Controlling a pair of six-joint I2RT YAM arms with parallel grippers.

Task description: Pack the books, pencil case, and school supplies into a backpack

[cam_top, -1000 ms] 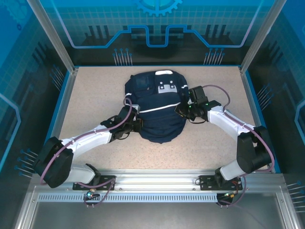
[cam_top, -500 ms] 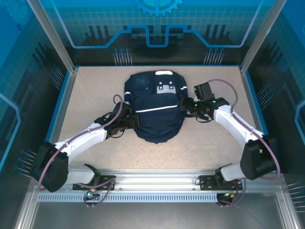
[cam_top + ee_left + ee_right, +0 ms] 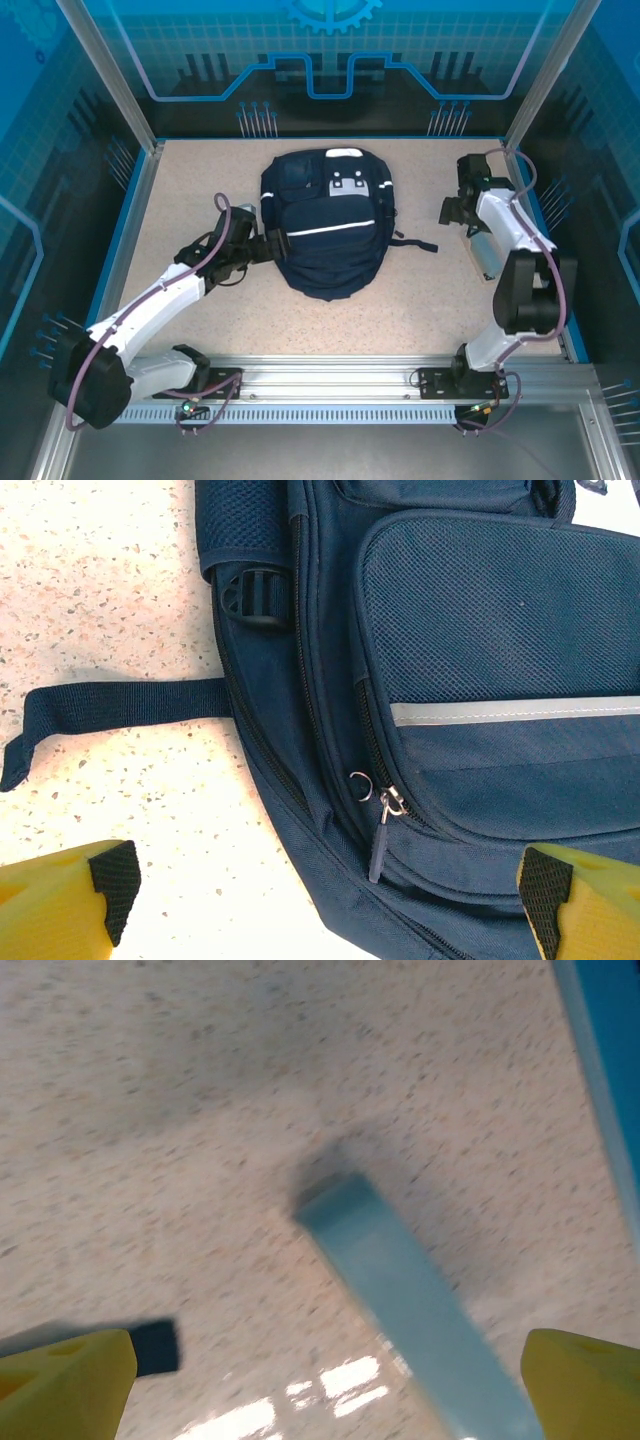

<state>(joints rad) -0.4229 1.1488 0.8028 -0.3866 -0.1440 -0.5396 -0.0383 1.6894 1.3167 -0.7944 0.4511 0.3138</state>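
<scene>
- Left wrist view: the left gripper (image 3: 330, 885) stands wide open with nothing held. One yellow finger (image 3: 60, 905) is over bare table and the other over the navy fabric.
- Between those fingers lies the left flank of the backpack (image 3: 480, 630). Its front pocket zip is drawn shut, with a zipper pull (image 3: 385, 825) and a small ring beside it.
- A white reflective stripe (image 3: 520, 711) crosses the mesh pocket. A dark strap (image 3: 120, 705) runs off the side flat onto the table, below a black buckle (image 3: 255, 598).
- The backpack looks closed, so what it holds cannot be told.
- From above, the left gripper (image 3: 262, 245) sits just beside the left edge of the backpack (image 3: 325, 235), which lies flat at the middle of the table (image 3: 180, 200).
- The right gripper (image 3: 325, 1375) is also spread wide and empty, over the speckled table (image 3: 150, 1110). A pale blue flat strip (image 3: 410, 1300) lies under it, near the blue edge wall (image 3: 605, 1060).
- From above, the right gripper (image 3: 452, 212) is near the far right corner, well apart from the backpack.
- The table is beige and speckled, with blue translucent panels (image 3: 330, 60) on metal posts around it and a metal rail (image 3: 330, 375) along the near edge.
</scene>
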